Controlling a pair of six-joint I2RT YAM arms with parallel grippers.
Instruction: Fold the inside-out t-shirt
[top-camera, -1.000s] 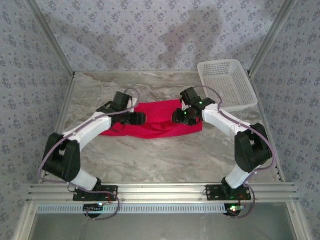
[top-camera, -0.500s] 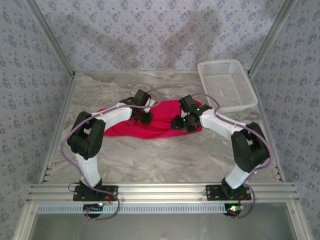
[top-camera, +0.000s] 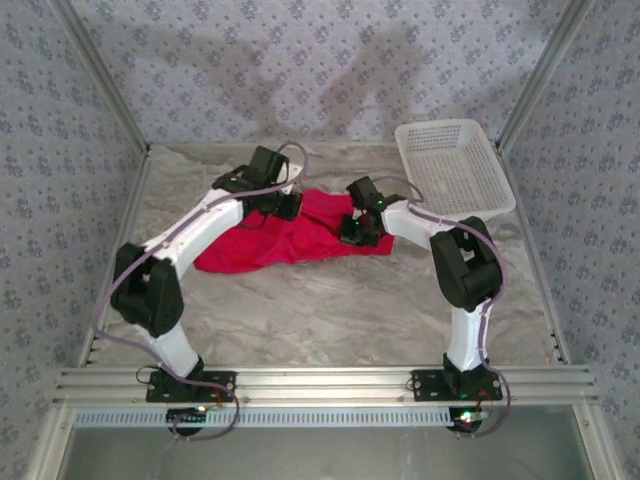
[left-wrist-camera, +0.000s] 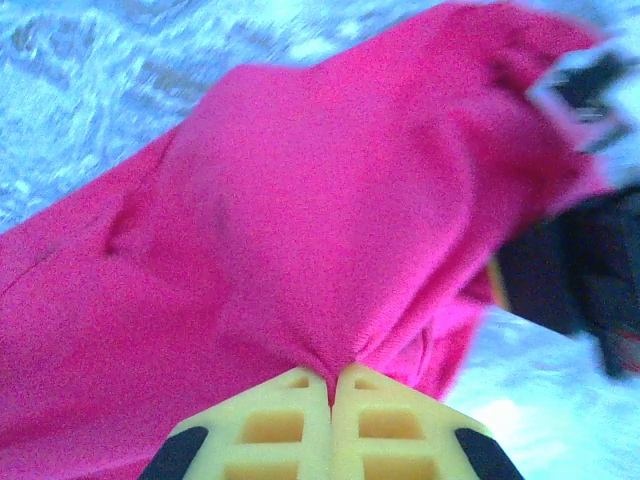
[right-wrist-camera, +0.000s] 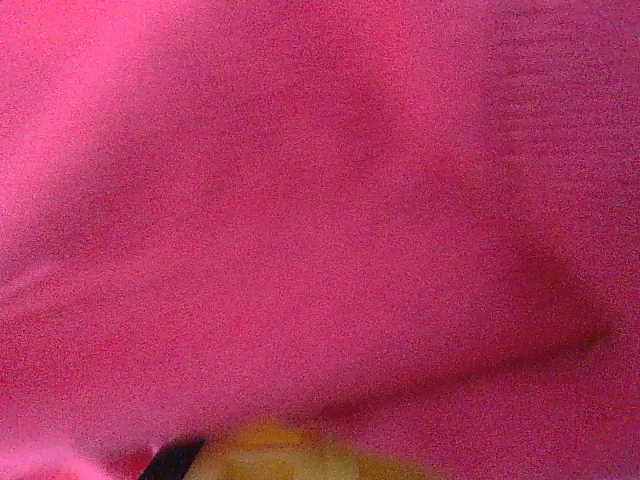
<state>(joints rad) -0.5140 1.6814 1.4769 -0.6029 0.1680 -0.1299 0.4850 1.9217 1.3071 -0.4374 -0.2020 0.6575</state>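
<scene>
The inside-out t-shirt (top-camera: 270, 245) lies bunched in a red heap on the marble table (top-camera: 330, 310), towards the back. My left gripper (top-camera: 285, 205) is at the middle of its back edge. In the left wrist view its yellow fingertips (left-wrist-camera: 332, 375) are pressed together on a pinched fold of the t-shirt (left-wrist-camera: 300, 200), which stretches away taut. My right gripper (top-camera: 360, 228) sits on the shirt's far right part. In the right wrist view red cloth (right-wrist-camera: 300, 200) lies close over the lens and hides most of the blurred yellow fingers (right-wrist-camera: 290, 455).
A white lattice basket (top-camera: 455, 170) stands at the back right, close to the right arm. Patterned walls enclose the table on three sides. Bare marble lies between the shirt and the arm bases at the near rail.
The left gripper has moved towards the back of the table, the right one has come down, and both have shut on the cloth. The shirt has been drawn back and is more bunched; its right end has pulled inward.
</scene>
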